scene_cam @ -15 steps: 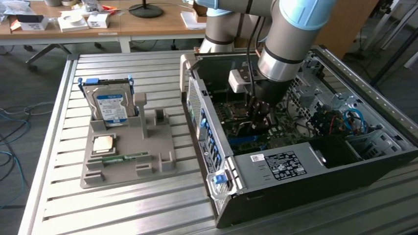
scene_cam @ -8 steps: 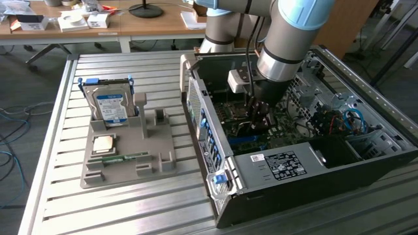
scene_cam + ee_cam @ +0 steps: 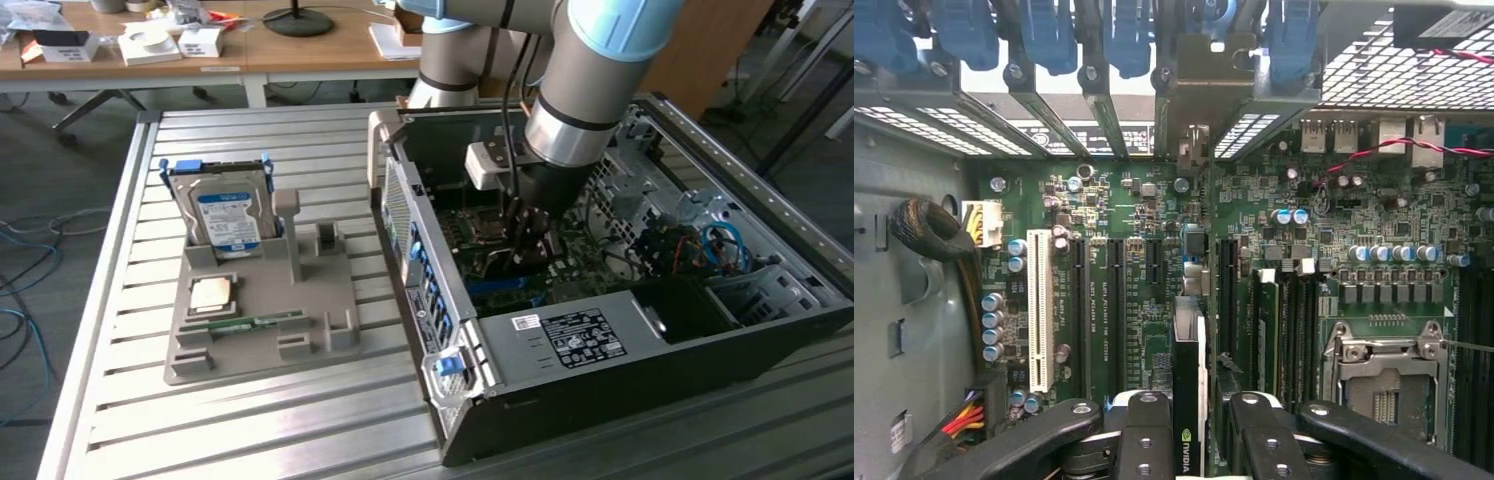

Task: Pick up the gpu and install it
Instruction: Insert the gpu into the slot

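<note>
**Installing the card: arm working inside the case.** The jaws, built of black jointed fingers (image 3: 1144,440), are closed on the thin flat black-cased card with a silver metal end bracket, the gpu (image 3: 1189,380). The card stands on edge between the jaws and runs straight out ahead of them.

Directly beneath the jaws lies the green motherboard (image 3: 1154,200). The long black expansion slots (image 3: 1116,310) and one white slot (image 3: 1039,320) lie just to one side of the held card, parallel to it. The black memory sockets (image 3: 1274,330) and the square metal processor socket (image 3: 1384,380) lie to the other side. Whether the card's lower edge has entered a slot cannot be told.

Ahead of the jaws, past the card's far end, is the row of rear slot openings with blue latches (image 3: 1124,40).

Done well, this step probably asks that the gpu be kept upright and parallel to its slot, with the bracket end squared to one rear opening. Any pressure should go straight toward the board and evenly along the card. A tilt could jam one corner or strike the small blue-topped capacitors (image 3: 1294,215) nearby.

Around the jaws stands the dark grey open computer case (image 3: 747,320), on the silver slatted tabletop (image 3: 267,420). Well away from the jaws, toward the exterior view's left, a grey moulded holder (image 3: 254,350) carries a boxy hard drive with blue-white label (image 3: 230,215) and a narrow green memory strip (image 3: 240,323).
</note>
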{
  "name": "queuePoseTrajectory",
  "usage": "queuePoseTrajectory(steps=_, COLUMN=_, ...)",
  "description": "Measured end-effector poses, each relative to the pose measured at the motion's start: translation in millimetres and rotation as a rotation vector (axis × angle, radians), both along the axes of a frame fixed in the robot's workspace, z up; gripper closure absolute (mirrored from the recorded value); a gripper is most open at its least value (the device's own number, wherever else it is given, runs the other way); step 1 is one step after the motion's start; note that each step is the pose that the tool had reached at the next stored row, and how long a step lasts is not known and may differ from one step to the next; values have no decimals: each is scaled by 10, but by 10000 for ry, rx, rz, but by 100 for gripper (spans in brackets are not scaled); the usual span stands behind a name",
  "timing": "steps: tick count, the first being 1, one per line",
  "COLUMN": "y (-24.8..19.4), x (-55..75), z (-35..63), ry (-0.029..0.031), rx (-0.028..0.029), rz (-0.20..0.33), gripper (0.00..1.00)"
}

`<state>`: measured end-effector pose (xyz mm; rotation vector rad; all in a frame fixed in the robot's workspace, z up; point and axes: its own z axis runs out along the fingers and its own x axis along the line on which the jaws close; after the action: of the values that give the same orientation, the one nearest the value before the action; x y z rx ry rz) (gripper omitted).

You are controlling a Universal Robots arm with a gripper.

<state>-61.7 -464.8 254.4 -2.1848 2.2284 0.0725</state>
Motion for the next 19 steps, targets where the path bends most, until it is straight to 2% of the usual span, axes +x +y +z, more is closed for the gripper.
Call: queuePoseTrajectory(steps=19, y=0, x=-14, z=-1, ry=0, rx=-28, rz=-7, gripper=73)
